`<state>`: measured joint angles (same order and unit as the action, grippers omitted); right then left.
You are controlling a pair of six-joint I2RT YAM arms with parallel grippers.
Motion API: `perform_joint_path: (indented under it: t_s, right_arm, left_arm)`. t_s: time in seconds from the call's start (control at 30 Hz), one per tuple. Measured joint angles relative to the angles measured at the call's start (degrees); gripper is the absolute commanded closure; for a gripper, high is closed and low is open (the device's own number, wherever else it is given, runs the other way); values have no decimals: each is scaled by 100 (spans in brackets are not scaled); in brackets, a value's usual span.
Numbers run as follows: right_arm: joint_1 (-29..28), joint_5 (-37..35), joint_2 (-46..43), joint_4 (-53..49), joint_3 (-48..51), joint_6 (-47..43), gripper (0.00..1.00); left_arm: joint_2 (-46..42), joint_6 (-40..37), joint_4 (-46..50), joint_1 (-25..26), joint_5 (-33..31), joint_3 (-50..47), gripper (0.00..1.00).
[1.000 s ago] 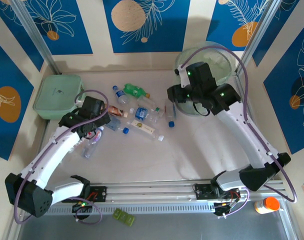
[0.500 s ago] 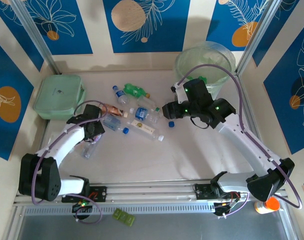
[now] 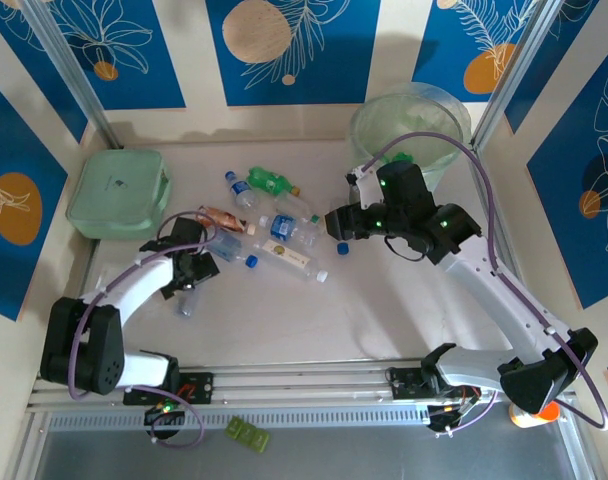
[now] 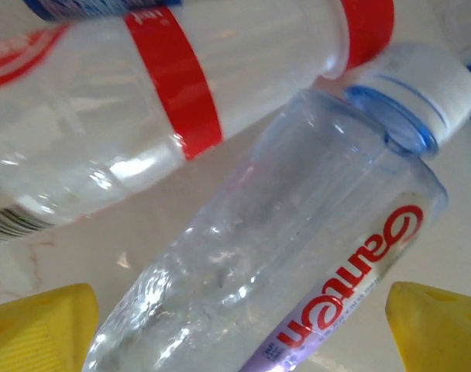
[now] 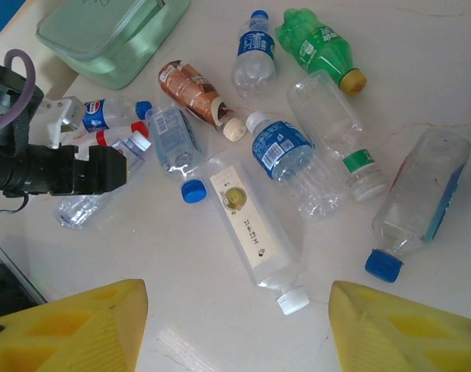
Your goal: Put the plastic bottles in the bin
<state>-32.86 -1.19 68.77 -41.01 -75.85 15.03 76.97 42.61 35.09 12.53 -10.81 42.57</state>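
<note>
Several plastic bottles lie in a cluster mid-table: a green one (image 3: 267,181) (image 5: 317,46), a blue-labelled one (image 5: 253,50), a brown one (image 5: 195,93) and a clear one with a cream label (image 3: 289,260) (image 5: 255,225). My left gripper (image 3: 189,280) (image 4: 239,329) is open, straddling a clear bottle with red lettering (image 4: 297,256); its yellow fingertips (image 4: 42,329) stand apart from the bottle's sides. A red-banded bottle (image 4: 166,101) lies just beyond. My right gripper (image 3: 339,222) (image 5: 235,325) hangs open above the table near the cream-labelled bottle. The bin (image 3: 369,115) stands at the back right.
A pale-green lidded box (image 3: 116,192) (image 5: 111,31) sits at the back left. A blue-capped bottle lies among the others. An orange-capped bottle (image 3: 532,410) lies beyond the front rail, right. Bare table lies in front of the cluster.
My right arm shifted a little toward the front, its jaws spreading wider. My left gripper dropped lower over the clear bottle at the left.
</note>
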Motion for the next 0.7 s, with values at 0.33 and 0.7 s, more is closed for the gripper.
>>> perform_joint_path:
  t_s: [0.33, 0.7]
  right_arm:
    - [66, 219, 0, 52, 46, 4, 37]
    - [103, 352, 17, 48, -13, 125, 39]
  left_arm:
    - [127, 203, -164, 2, 549, -304, 23]
    - [-2, 302, -275, 79, 739, -352, 46]
